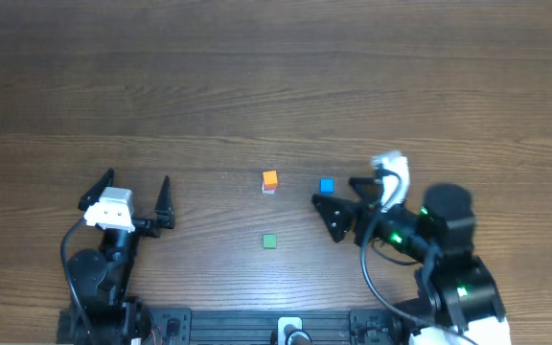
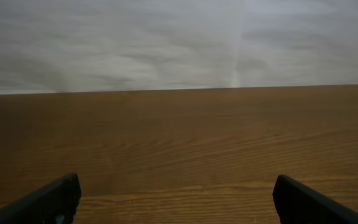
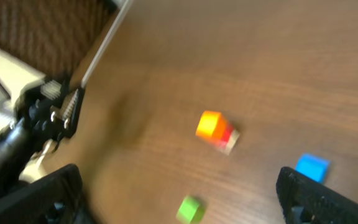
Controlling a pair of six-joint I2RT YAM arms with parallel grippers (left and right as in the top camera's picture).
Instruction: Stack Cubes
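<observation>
An orange cube [image 1: 270,178] stands near the table's middle on top of a red cube and a pale one, forming a small stack [image 3: 217,131]. To its right lies a blue cube [image 1: 327,186] [image 3: 311,168]. A green cube [image 1: 269,241] [image 3: 190,209] sits nearer the arms' bases, below the stack. My right gripper [image 1: 337,206] is open, hovering just right of the blue cube and pointing left, with nothing between its fingers. My left gripper [image 1: 137,192] stands open at the left side of the table, well away from the cubes, over bare wood [image 2: 179,155].
The wooden table [image 1: 276,86] stretches wide beyond the cubes. The left arm [image 3: 36,118] shows across the table in the right wrist view. A black rail [image 1: 276,326] with the arms' bases runs along the near edge.
</observation>
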